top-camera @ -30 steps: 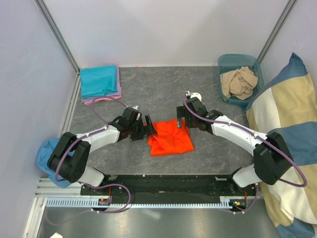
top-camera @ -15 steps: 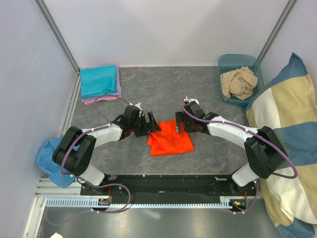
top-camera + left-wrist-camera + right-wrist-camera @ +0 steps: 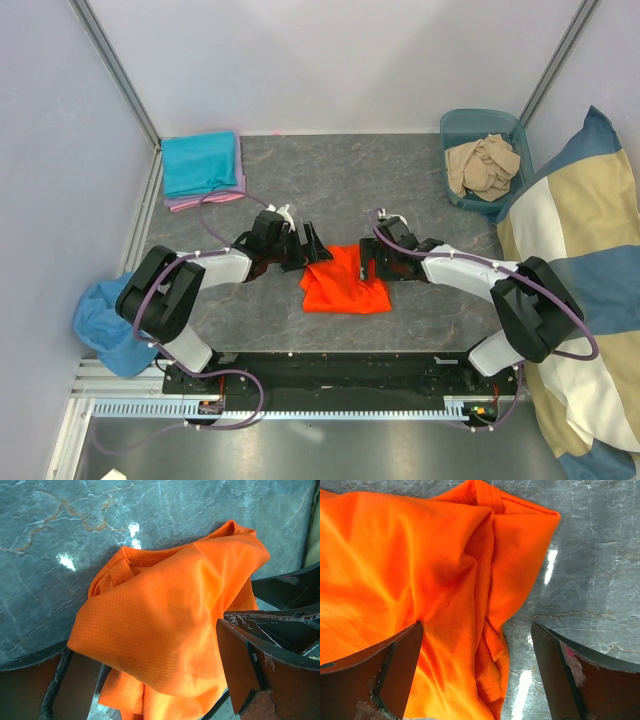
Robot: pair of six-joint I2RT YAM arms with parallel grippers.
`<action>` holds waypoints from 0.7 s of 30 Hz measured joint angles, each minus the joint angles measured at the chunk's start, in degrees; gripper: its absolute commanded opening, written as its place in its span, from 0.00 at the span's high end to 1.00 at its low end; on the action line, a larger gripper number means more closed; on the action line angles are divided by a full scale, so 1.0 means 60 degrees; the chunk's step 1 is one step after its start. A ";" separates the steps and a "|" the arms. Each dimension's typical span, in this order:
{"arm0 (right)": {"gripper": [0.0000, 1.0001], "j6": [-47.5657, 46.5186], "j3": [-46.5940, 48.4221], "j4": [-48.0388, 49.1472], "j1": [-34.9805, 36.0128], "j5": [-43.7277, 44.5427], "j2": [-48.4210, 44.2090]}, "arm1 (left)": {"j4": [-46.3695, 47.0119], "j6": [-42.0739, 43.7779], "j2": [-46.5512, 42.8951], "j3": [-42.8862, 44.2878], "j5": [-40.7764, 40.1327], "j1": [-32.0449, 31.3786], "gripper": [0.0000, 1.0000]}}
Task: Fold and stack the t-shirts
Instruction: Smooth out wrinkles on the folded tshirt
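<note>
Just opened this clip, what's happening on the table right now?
The robot is working on the orange t-shirt, lying crumpled mid-table. The left pincer and right pincer sit at its far corners, one each side, both open and straddling cloth without gripping it. A teal t-shirt lies folded on a pink one in the far left corner; a beige one sits bunched in the bin at far right.

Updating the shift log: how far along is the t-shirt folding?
Done: a teal t-shirt lies folded on a pink one in the far left corner. In hand: the orange t-shirt sits rumpled mid-table, the left claw and right claw open at its far edge. Left: finish and stack it, then the beige cloth in the bin.
</note>
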 measured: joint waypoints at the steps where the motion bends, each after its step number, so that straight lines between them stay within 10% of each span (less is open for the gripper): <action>1: 0.02 0.0015 -0.0029 0.0036 -0.0015 -0.0025 -0.0029 | 0.0080 0.0000 0.0025 -0.0011 0.0051 0.0004 0.03; 21: 0.02 -0.0772 0.2492 0.0219 -0.0011 0.0590 0.2470 | 0.0619 -0.0397 -0.1246 -0.1581 0.0372 -0.0011 0.05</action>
